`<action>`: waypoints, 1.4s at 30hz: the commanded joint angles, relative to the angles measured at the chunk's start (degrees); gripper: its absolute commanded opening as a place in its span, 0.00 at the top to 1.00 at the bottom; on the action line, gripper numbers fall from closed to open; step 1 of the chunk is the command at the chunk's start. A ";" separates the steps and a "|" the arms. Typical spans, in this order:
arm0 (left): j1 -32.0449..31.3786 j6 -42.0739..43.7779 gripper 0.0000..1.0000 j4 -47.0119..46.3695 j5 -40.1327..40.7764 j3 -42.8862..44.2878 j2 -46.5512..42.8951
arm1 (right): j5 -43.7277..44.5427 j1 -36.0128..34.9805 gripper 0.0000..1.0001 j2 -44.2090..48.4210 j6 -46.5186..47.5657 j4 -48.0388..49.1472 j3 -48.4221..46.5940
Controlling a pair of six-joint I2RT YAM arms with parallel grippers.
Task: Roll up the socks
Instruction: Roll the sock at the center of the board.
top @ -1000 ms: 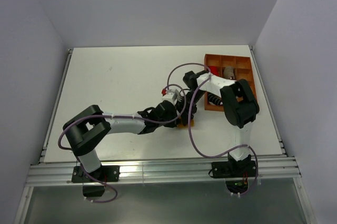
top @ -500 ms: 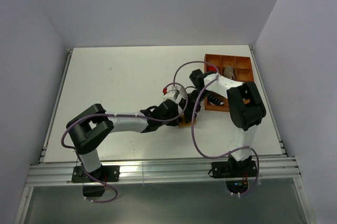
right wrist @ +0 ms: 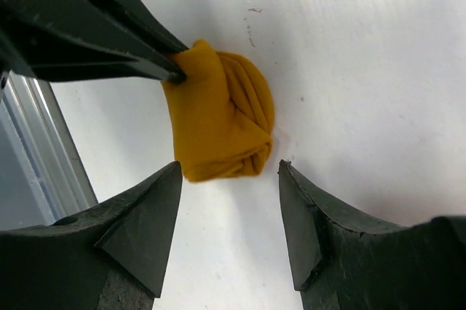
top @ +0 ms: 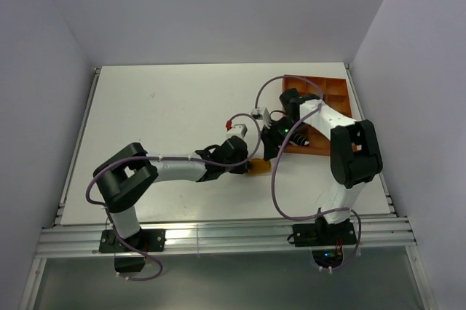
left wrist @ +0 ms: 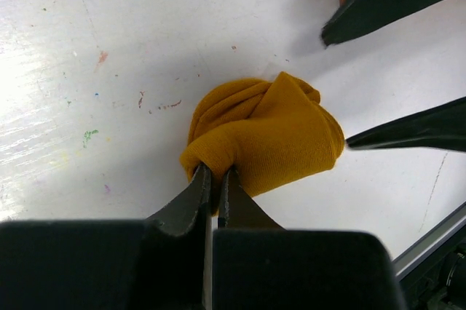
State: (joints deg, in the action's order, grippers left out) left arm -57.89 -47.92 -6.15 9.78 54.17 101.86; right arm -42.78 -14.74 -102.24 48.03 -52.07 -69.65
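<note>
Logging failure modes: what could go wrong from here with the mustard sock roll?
The left hand pinches only an outer fold of the mustard sock roll; pulling may unroll it.
The right hand is open right at the roll; a finger could snag and drag it.

Left arm: lying low, forearm stretched out to my right, elbow folded back by the base. Left gripper: jaws pinched tight on an edge fold of the mustard-orange sock. Right arm: elbow high, forearm doubled back leftward, wrist tipped down. Right gripper: fingers spread wide, gripping nothing, tips facing my left claw.
</note>
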 commanded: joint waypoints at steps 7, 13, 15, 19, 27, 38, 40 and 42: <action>-0.12 0.81 1.00 8.79 -0.37 0.93 3.60 | -2.92 7.09 0.37 18.02 4.00 12.93 12.32; -0.12 1.16 1.00 10.54 -1.17 2.60 4.48 | -2.74 7.53 0.32 33.21 6.72 27.70 28.50; -0.12 1.34 1.00 10.72 -1.43 3.04 4.66 | -3.70 7.97 0.31 35.69 6.11 30.36 32.11; -0.03 1.51 1.00 10.29 -2.04 2.96 4.75 | -4.58 9.03 0.28 34.75 2.86 30.49 32.04; 0.14 1.87 1.00 10.72 -3.01 3.83 5.63 | -5.47 12.19 0.30 32.86 8.40 25.87 28.50; 0.50 2.22 1.00 12.83 -4.86 5.94 7.21 | 6.47 4.03 0.27 45.45 18.23 34.66 40.63; 0.58 2.48 1.00 13.53 -5.03 6.29 7.56 | 10.08 -0.45 0.27 46.86 19.02 38.43 43.18; 0.67 2.48 1.00 13.62 -5.30 6.56 7.65 | 11.84 -3.78 0.26 48.35 19.64 39.76 45.82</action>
State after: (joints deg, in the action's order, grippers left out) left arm -57.17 -47.48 -0.99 5.89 61.23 106.13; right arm -35.88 -14.74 -56.10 64.62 -18.31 -26.20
